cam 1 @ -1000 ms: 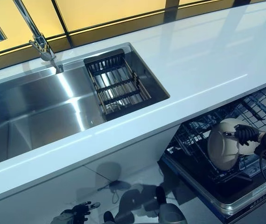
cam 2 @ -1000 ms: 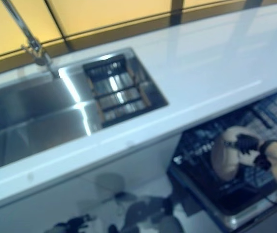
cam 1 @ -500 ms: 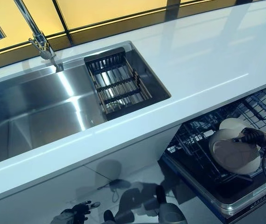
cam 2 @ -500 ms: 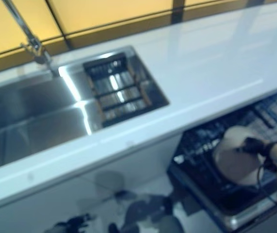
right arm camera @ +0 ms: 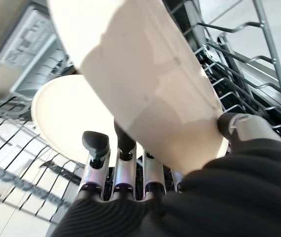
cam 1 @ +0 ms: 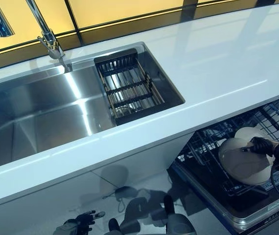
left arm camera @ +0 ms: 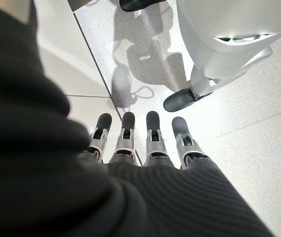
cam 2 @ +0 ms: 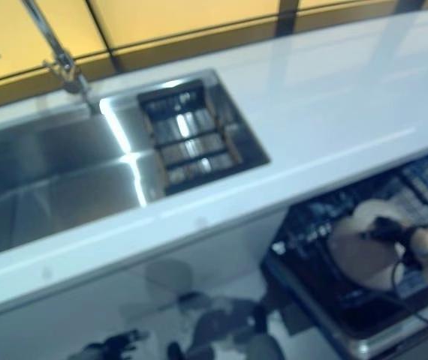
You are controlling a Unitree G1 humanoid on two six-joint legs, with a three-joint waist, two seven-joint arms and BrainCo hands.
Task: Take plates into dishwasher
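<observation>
My right hand [cam 1: 263,145] pinches a round cream-white plate [cam 1: 244,161] by its rim, thumb on one face and fingers [right arm camera: 95,148] on the other, holding it tilted over the black wire rack [cam 1: 213,147] of the open dishwasher [cam 1: 257,215] below the white countertop [cam 1: 218,63]. A second cream plate [right arm camera: 66,118] already stands in the rack just behind it. My left hand [left arm camera: 140,143] hangs idle near the pale floor, fingers straight. Above, a stainless steel sink [cam 1: 36,117] holds a dark slatted drainer basket [cam 1: 129,88] beside a chrome tap [cam 1: 49,36].
</observation>
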